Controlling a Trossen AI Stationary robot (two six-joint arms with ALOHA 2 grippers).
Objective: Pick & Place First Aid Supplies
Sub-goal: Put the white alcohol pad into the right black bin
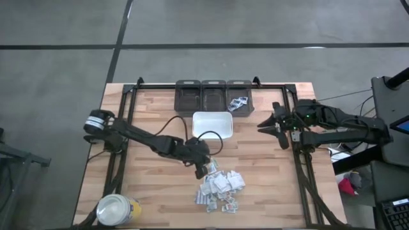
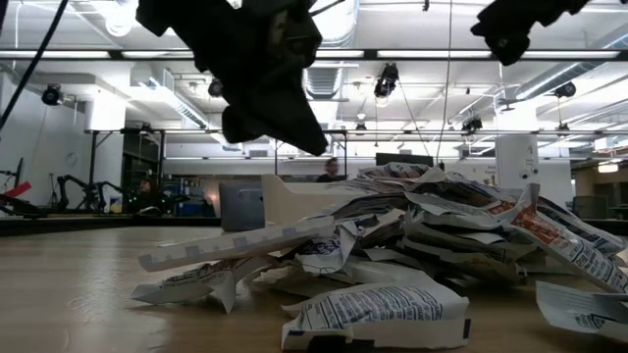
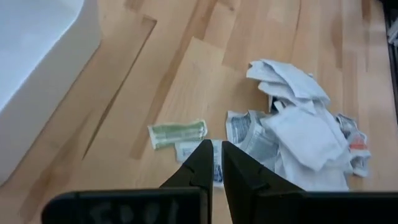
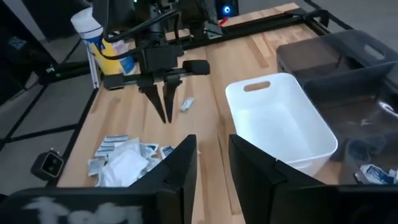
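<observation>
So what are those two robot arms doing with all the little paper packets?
The left gripper hangs just above the edge of the pile of packets on the wooden table, fingers nearly together and holding nothing. The right gripper waits off to the side, empty. The white tray looks empty, but a few packets already sit in one dark bin.

The pale wooden plank desk (image 1: 153, 185) carries a white rectangular plastic tray (image 1: 212, 124) at centre, a heap of small white paper packets (image 1: 220, 189) lower centre, and a yellow white-lidded round jar (image 1: 117, 210) lower left.
</observation>
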